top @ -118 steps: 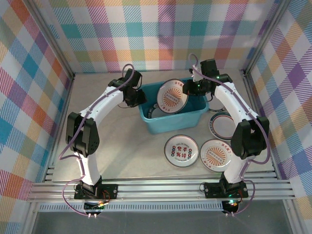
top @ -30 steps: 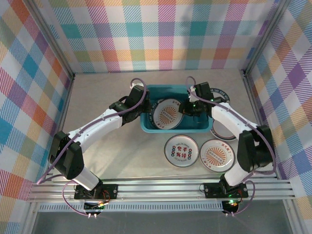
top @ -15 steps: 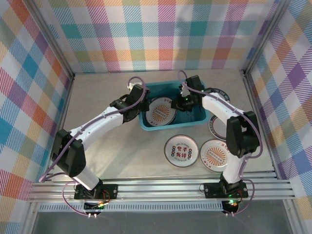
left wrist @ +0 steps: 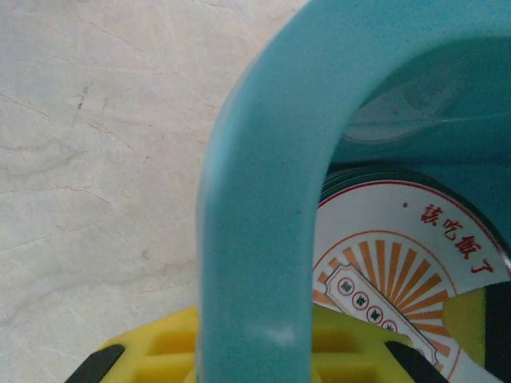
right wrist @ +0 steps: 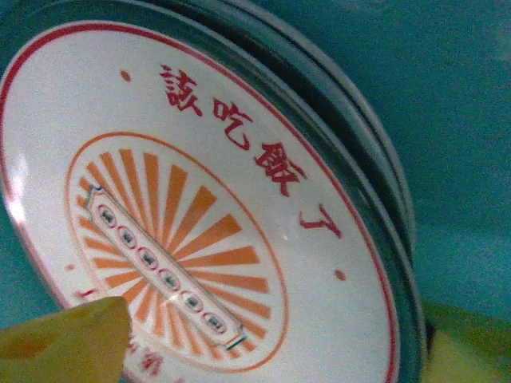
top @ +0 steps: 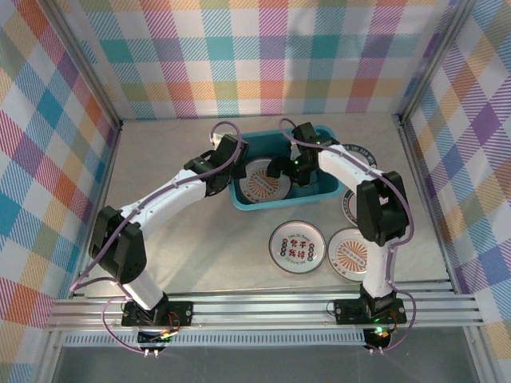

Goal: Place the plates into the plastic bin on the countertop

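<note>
Lying inside the teal-blue rectangular plastic bin (top: 275, 203), a small round white plate with an orange sunburst and red characters (top: 263, 183) sits on top of a stack of dark-rimmed plates (right wrist: 383, 183), tilted a little toward the bin's left side. The right gripper (top: 286, 169) hangs just over this plate inside the bin. In the right wrist view its yellow fingertips (right wrist: 68, 343) stand wide apart at either side, and the jaws grip nothing. The left gripper (top: 227, 177) is at the bin's left wall. In the left wrist view the rolled teal rim runs through the yellow fingers (left wrist: 160, 347), so it appears clamped on the rim. The bin stands near the back of the plain beige-grey countertop (top: 176, 239). In front of it lie a round plate with red-green characters (top: 297, 247) and, just beside that, another orange sunburst plate (top: 347, 255). A dark-rimmed plate (top: 351, 209) lies right of the bin, partly hidden by the right arm.
</note>
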You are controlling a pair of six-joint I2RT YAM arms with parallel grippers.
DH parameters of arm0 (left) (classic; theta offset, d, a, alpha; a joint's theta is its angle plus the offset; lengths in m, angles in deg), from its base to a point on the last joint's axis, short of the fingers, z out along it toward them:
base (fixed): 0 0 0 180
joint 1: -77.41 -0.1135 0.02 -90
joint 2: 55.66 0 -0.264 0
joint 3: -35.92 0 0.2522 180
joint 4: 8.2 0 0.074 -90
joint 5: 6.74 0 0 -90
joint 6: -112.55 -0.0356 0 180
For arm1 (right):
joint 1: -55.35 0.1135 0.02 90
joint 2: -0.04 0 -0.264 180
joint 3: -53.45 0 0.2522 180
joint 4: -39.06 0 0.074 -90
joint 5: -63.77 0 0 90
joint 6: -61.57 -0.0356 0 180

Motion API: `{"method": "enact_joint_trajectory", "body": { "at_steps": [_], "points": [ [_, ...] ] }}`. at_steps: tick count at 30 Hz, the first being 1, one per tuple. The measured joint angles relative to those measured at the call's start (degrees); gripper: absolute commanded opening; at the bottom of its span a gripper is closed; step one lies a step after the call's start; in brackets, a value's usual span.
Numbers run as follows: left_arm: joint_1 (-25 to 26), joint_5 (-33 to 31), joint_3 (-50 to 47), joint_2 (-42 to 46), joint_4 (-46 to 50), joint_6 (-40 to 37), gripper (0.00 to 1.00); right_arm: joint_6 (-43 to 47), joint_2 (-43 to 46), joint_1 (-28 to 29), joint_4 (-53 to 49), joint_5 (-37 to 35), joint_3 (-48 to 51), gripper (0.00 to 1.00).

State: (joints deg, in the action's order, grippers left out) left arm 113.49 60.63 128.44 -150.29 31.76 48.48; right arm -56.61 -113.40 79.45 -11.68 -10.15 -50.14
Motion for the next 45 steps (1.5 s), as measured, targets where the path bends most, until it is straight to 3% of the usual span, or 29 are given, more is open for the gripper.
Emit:
{"method": "enact_joint_trajectory", "body": {
  "at_steps": [1,18,39,45],
  "points": [
    [0.0,0.0,0.2,-0.2,0.1,0.0,0.0,0.1,0.0,0.3,-0.4,-0.5,-0.5,1.0],
    [-0.5,0.1,5.0,-3.1,5.3,2.8,0.0,2.1,-2.7,1.5,-5.6,-5.2,-6.3,0.99],
    [-6.3,5.8,13.5,-9.8,14.7,3.8,0.0,4.9,-4.7,1.4,-5.7,-6.1,-16.3,0.99],
    [-8.7,8.9,17.7,-14.2,18.0,2.9,0.01,6.7,-0.3,0.3,-5.1,-8.5,-16.6,0.99]
  ]
}}
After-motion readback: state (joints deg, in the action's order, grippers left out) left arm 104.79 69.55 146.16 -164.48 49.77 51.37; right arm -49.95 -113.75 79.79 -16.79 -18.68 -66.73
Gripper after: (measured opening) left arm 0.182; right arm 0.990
